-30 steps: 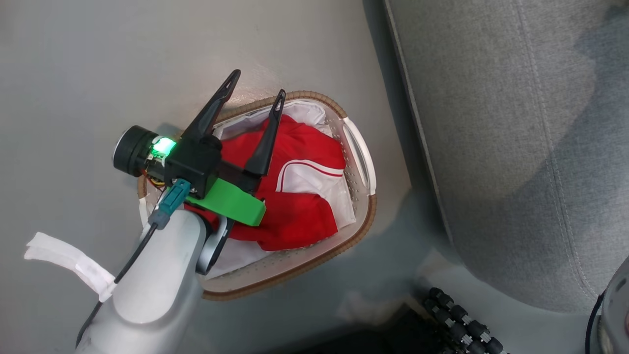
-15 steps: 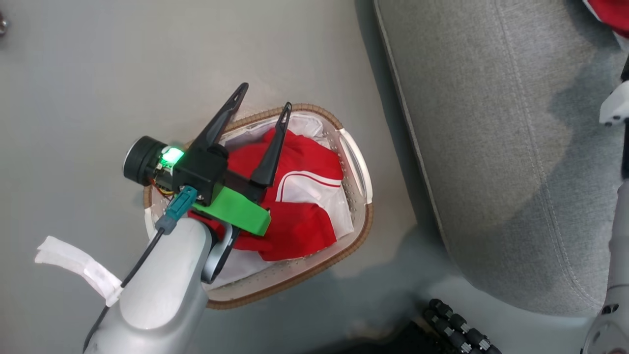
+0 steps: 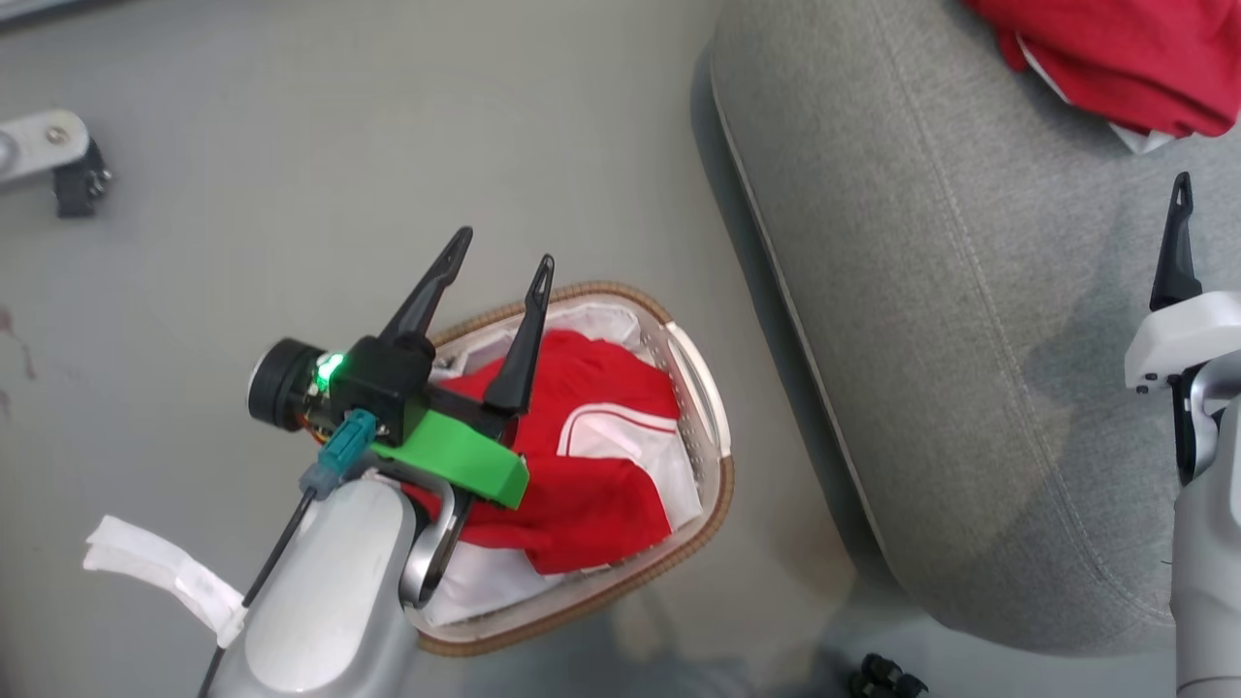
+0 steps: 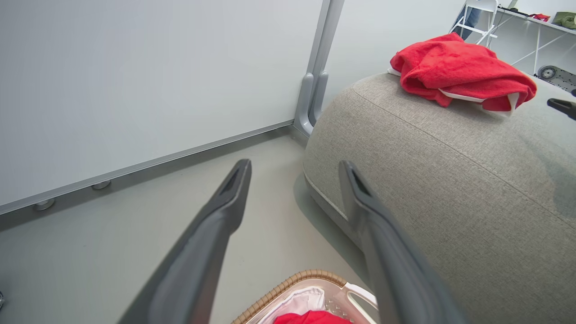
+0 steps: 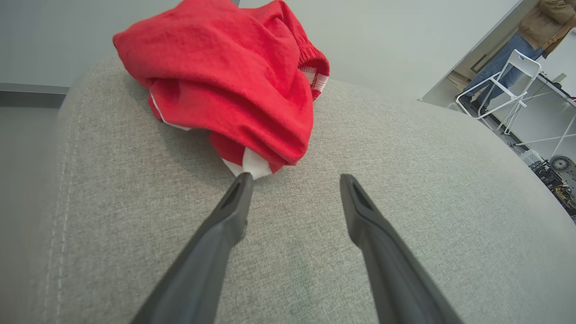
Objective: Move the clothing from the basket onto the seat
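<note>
**One piece on the sofa, one to fetch from the basket**

A red bundle (image 5: 234,76) lies crumpled on the sofa (image 3: 970,388). The right gripper (image 5: 295,177) sits just beside it with fingers spread and holding nothing, though one tip is so close to the white hem that I cannot rule out contact. The other red garment (image 3: 591,485) is heaped in the basket (image 3: 593,287) on the floor next to the sofa. The left gripper (image 3: 506,247) hangs over it with fingers wide apart, probably clear of the cloth. For a good pick, bring the left fingers straight down onto the thick red fold near the middle and keep off the white liner (image 3: 485,582). Pinch firmly, then lift high enough that the trailing cloth clears the rim before swinging over to the sofa.
</note>
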